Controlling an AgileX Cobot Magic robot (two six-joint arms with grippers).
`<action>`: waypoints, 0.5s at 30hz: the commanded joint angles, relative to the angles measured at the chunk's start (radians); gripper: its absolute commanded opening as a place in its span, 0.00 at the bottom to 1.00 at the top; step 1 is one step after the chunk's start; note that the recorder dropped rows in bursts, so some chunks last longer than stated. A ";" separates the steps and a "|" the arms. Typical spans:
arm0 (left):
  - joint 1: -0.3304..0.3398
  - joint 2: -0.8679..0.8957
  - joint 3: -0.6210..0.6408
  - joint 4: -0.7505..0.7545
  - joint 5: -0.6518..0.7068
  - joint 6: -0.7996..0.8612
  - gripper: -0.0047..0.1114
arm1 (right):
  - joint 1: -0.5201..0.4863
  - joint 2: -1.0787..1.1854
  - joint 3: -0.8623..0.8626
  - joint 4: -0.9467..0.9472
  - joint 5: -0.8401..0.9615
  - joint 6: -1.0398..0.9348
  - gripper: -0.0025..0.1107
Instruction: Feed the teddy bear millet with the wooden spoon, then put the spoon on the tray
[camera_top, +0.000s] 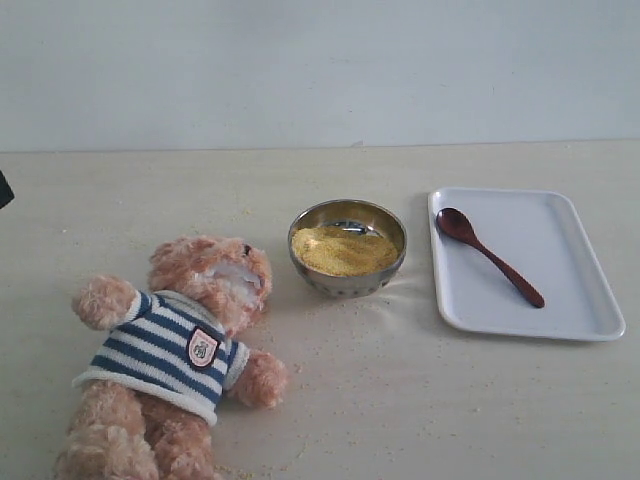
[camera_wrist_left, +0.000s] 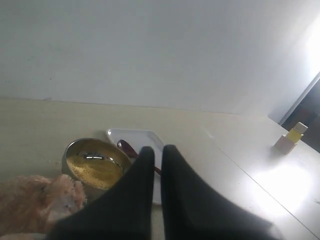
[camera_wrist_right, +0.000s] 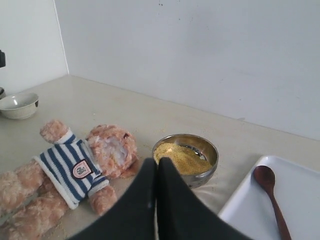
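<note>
The spoon (camera_top: 495, 262) lies in the tray (camera_top: 560, 250) at the right of the exterior view. It sits slantwise, with its oval bowl toward the far corner nearest the steel bowl (camera_top: 345, 283) and its handle running toward the near edge. No gripper touches it, and only a dark tip of the left gripper shows in the exterior view.

The left gripper (camera_wrist_left: 156, 150) hangs above the table (camera_top: 420, 400). Its two dark fingers are drawn nearly together, with only a thin slit between the tips and nothing held. In its wrist view the spoon lies past the fingertips, well apart, with the handle passing out of sight behind one finger.

The right gripper (camera_wrist_right: 156, 162) is closed, its fingers pressed together and empty. In its wrist view the steel bowl lies just beyond the tips. The spoon and tray are off to one side and the bear (camera_top: 175, 345) is off to the other.

The millet (camera_top: 343, 250) fills the steel bowl, which stands between the bear and the tray, close to the tray's edge. Stray grains dot the table around the bear and the bowl. The bear lies on its back at the left of the exterior view, its head toward the bowl.
</note>
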 joint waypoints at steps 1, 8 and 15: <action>0.003 -0.009 -0.004 -0.026 0.008 -0.015 0.08 | -0.003 -0.005 0.003 0.005 -0.032 -0.003 0.02; 0.003 -0.007 -0.004 -0.055 0.008 0.041 0.08 | -0.003 -0.005 0.003 0.005 -0.035 -0.003 0.02; 0.003 -0.007 -0.004 -0.055 0.008 0.041 0.08 | -0.003 -0.005 0.003 0.005 -0.035 0.002 0.02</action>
